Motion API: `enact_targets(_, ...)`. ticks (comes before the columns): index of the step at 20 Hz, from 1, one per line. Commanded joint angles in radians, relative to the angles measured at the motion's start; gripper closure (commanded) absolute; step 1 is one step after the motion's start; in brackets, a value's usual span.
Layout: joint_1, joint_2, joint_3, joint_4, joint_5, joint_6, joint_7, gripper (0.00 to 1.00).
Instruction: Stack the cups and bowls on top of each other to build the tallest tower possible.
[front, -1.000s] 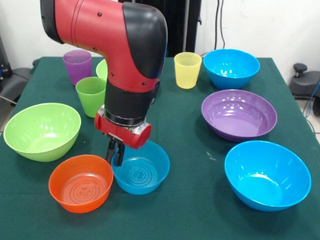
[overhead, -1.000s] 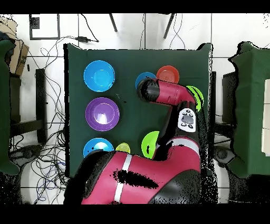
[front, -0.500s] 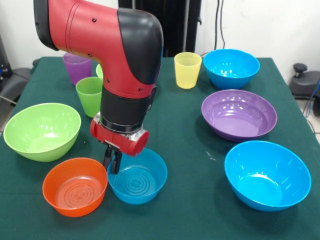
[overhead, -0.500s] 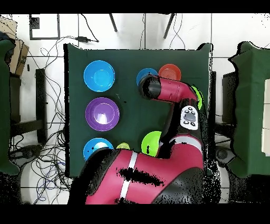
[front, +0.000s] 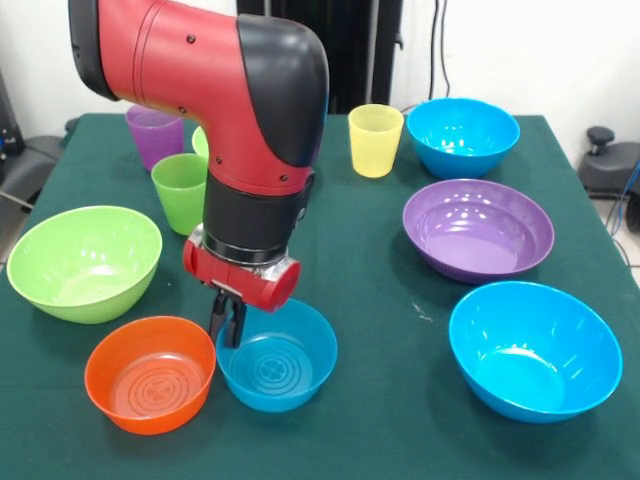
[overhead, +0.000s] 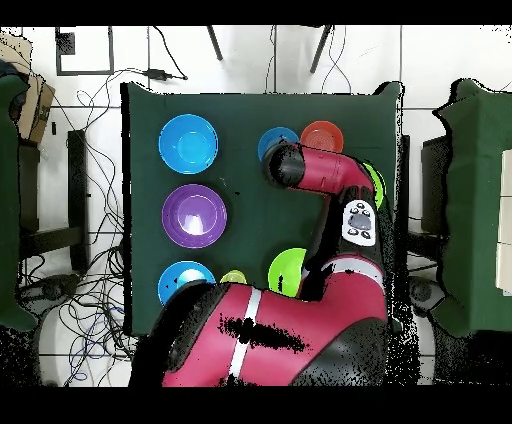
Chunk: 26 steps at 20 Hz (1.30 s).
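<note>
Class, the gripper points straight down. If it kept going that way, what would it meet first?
Most likely the near-left rim of the small blue bowl: the gripper hangs right at that edge, beside the orange bowl. Depth is unclear, so it might slip between them.

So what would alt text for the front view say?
A red and black robot arm holds its claw at the rim of a small blue bowl beside a small orange bowl, with other colourful bowls and cups spread unstacked over a green table.

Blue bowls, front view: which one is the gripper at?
The small blue bowl, beside the orange bowl. The gripper sits at its rim. The two bigger blue bowls stand far from it.
</note>
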Motion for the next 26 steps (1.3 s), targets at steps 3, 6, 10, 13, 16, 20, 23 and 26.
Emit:
enact_targets(3, 0.003, 0.03, 0.138, 0.159, -0.056, 0.056, -0.049, 1.0)
enact_targets(6, 0.002, 0.024, 0.139, 0.179, -0.056, 0.049, -0.044, 1.0)
enact_targets(10, 0.011, -0.001, 0.13, 0.23, -0.057, 0.035, -0.024, 1.0)
enact_targets(13, 0.018, -0.024, 0.125, 0.273, -0.056, 0.028, -0.009, 1.0)
enact_targets(16, 0.022, -0.034, 0.124, 0.301, -0.053, 0.018, 0.004, 1.0)
enact_targets(20, 0.031, -0.046, 0.118, 0.337, -0.048, 0.001, 0.027, 1.0)
enact_targets(23, 0.042, -0.064, 0.108, 0.37, -0.043, -0.004, 0.047, 1.0)
enact_targets(26, 0.047, -0.072, 0.103, 0.381, -0.039, -0.001, 0.053, 1.0)
